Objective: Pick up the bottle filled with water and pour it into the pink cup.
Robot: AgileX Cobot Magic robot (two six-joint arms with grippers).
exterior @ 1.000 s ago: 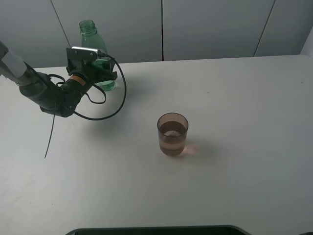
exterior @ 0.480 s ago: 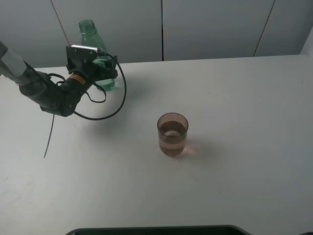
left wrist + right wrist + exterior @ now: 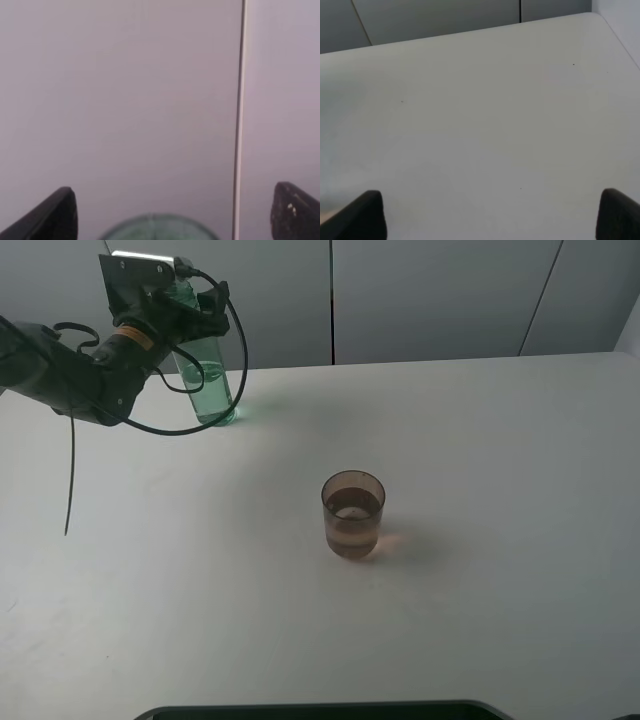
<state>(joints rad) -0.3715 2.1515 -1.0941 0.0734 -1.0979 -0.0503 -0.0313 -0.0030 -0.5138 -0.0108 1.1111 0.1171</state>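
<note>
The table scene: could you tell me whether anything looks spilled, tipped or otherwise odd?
Nothing stands out. The bottle stands upright near the table's back edge, the pink cup is upright with liquid inside, and no spill shows.

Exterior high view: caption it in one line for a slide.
Left gripper open around the neck of the bottle standing at the table's back edge; pink cup mid-table holds liquid.

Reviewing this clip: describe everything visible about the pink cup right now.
The pink cup is a small translucent brownish-pink tumbler, seemingly plastic, straight-sided and handleless. It stands upright near the middle of the white table, its round rim open at the top. A band of liquid appears to fill its lower part. Nothing touches it, and it casts a faint pinkish glow on the surface beside it.
</note>
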